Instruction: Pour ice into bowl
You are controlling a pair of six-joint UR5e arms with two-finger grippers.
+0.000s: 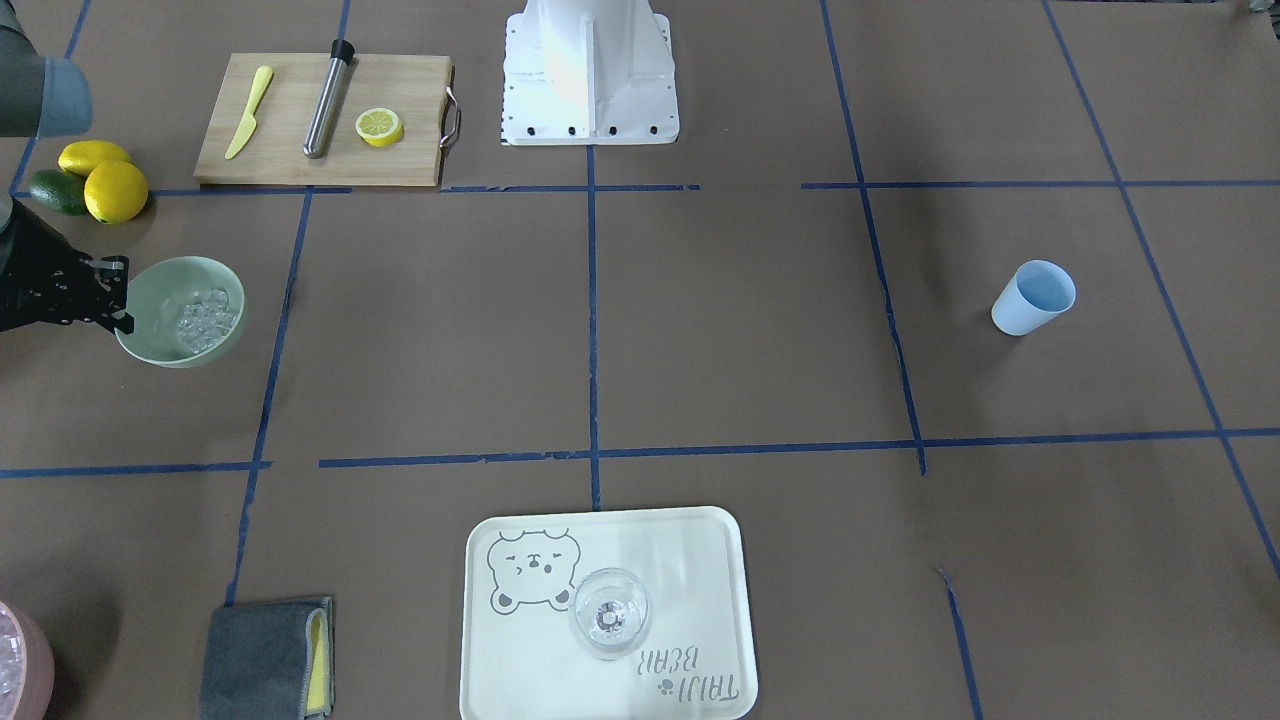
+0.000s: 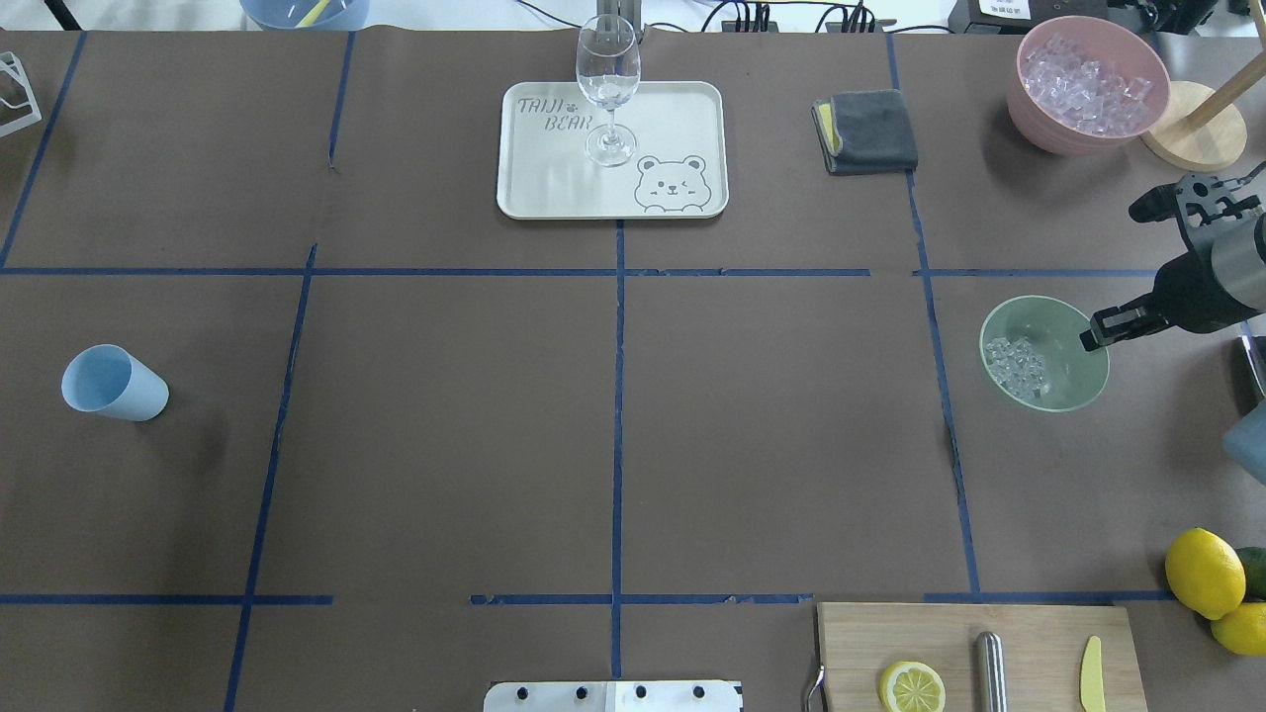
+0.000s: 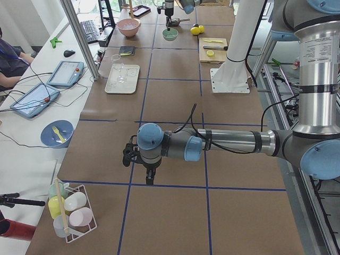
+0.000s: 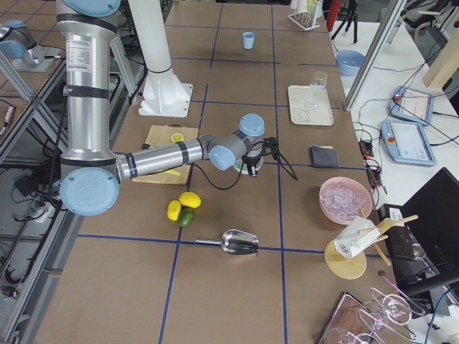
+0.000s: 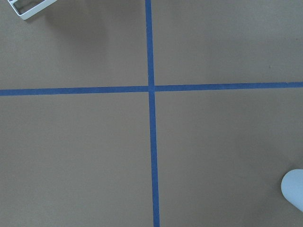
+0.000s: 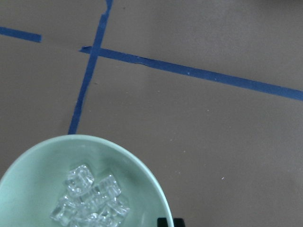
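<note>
Brown paper gridded with blue tape covers the table in front of you. On the front-facing camera, look to the left edge. The right gripper is pinched narrow on the rim of the bowl, and the bowl looks tipped away from it. The ice sits heaped inside, against the wall opposite the gripper. Beyond the bowl you have 2 lemons and a cutting board. The blue cup is well apart on the other side, and a wine glass stands on the tray nearest you.

From overhead, the bowl is at the right with the cubes gathered in its left half. The gripper's tip touches its right rim. A pink container of more cubes stands in the far right corner.

The left side camera shows the left gripper pointing down over bare paper. You cannot tell from there whether it is spread or closed, and its wrist camera gives you mostly paper and 2 crossing tape lines.

On the right side camera, the near arm's gripper hides most of the bowl. A metal scoop lies well apart from it.

The right wrist camera has the bowl at lower left, ice in its bottom, and 2 black fingertips at the rim.
</note>
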